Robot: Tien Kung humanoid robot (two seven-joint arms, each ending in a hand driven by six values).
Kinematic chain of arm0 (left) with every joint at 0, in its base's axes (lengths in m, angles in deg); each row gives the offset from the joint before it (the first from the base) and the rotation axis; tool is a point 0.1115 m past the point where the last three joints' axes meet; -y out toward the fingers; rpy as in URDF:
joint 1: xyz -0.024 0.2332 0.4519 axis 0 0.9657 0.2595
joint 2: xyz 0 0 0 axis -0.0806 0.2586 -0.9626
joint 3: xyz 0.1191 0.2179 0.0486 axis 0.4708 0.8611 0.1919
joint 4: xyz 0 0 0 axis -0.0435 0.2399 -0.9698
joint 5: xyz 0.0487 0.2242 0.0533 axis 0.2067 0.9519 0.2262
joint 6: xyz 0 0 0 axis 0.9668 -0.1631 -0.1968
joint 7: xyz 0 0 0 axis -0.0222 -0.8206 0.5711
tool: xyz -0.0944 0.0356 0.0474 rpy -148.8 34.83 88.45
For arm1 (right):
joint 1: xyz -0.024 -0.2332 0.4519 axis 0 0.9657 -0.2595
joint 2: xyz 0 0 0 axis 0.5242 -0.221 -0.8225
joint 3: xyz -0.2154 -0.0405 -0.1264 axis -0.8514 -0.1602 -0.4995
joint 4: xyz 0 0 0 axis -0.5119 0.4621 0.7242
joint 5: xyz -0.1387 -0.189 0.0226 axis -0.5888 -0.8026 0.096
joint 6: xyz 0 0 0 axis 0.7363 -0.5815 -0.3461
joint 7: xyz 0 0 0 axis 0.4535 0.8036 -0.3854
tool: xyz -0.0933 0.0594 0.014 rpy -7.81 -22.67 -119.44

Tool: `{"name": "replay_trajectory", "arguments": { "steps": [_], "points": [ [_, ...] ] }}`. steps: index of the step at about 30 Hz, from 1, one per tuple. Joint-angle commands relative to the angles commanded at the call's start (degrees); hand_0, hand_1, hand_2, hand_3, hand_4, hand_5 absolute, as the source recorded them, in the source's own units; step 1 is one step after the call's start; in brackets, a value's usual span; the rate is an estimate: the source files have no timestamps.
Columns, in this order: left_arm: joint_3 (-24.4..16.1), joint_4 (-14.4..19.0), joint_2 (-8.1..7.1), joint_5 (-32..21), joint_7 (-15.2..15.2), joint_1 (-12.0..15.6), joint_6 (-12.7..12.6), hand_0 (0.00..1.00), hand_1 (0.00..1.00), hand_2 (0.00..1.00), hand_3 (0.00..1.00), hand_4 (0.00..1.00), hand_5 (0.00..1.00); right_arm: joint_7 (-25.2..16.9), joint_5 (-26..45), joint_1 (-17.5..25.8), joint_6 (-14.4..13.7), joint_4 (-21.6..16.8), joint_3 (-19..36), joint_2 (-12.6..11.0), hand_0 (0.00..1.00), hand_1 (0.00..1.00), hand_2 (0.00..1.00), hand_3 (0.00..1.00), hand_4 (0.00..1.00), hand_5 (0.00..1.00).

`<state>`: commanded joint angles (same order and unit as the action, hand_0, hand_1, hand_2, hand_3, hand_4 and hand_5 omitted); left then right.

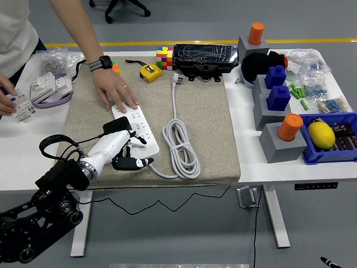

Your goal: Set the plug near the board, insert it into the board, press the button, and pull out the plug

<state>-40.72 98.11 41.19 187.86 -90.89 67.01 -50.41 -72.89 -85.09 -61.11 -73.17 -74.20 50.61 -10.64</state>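
A white power strip [136, 127] lies slantwise on the beige mat [212, 128]. Its grey cable [181, 146] is coiled to its right and runs up to the plug [175, 80], which lies loose near the mat's far edge. My left hand [138, 152], white with black fingertips, rests at the strip's near end with fingers relaxed and nothing held. A person's hand [116, 92] wearing a watch lies flat on the strip's far end. The person's other hand [5, 96] is at the left edge by a small white device [20, 106].
A Rubik's cube [162, 57], a yellow tape measure [149, 72] and a black box [205, 58] line the mat's far edge. Grey stands with orange [289, 127] and blue [277, 97] pieces and a blue bin [329, 139] stand on the right.
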Motion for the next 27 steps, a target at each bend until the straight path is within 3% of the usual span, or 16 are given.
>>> {"name": "replay_trajectory", "arguments": {
  "steps": [17,27],
  "points": [
    [1.07,-2.21,0.20,0.47,-0.39,-0.37,0.69,0.094,0.061,0.146,0.703,0.848,0.470,0.00,0.02,0.05,0.00,-0.03,-0.30,-0.16,0.650,0.646,0.645,0.567,0.992,0.560],
    [1.35,-2.47,0.28,1.14,-1.87,-0.29,2.97,0.093,0.062,0.146,0.703,0.848,0.470,0.03,-0.08,0.28,0.00,0.01,-0.10,-0.07,0.650,0.646,0.645,0.567,0.992,0.560]
  ]
}}
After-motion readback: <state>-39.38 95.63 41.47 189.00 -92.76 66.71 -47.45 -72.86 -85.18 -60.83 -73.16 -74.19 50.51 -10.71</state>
